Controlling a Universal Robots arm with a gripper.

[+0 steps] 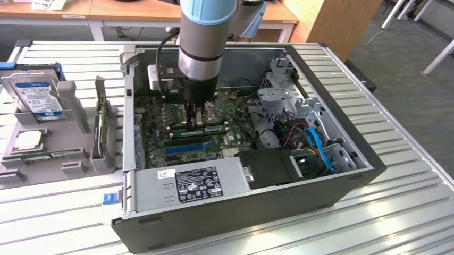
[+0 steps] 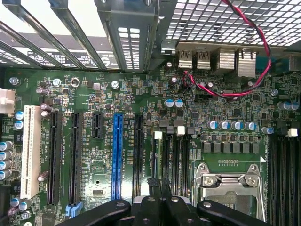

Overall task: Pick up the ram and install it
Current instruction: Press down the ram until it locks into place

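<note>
Exterior view, gripper [image 1: 193, 114] lowered into open computer case [image 1: 341, 180], jaws pressed together over motherboard [image 1: 186, 139]; blue slot [image 2: 116, 155] seen beside black slots [image 2: 52, 157]

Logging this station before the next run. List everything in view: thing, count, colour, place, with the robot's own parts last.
computer case: one, dark grey, open on the slatted table.
motherboard: one, green, on the case floor.
ram: one, green stick, lying in a motherboard slot under the gripper; whether it is fully seated cannot be told.
blue slot: one, blue, among black slots on the motherboard.
power supply: one, silver with a black label, at the case's near wall.
hard drive: one, silver with a blue label, upright in the grey holder at the exterior view's left.
slatted table: one, silver, under everything.
gripper: one, black, shut, down over the ram.
robot arm: one, silver and blue, reaching into the case.
</note>
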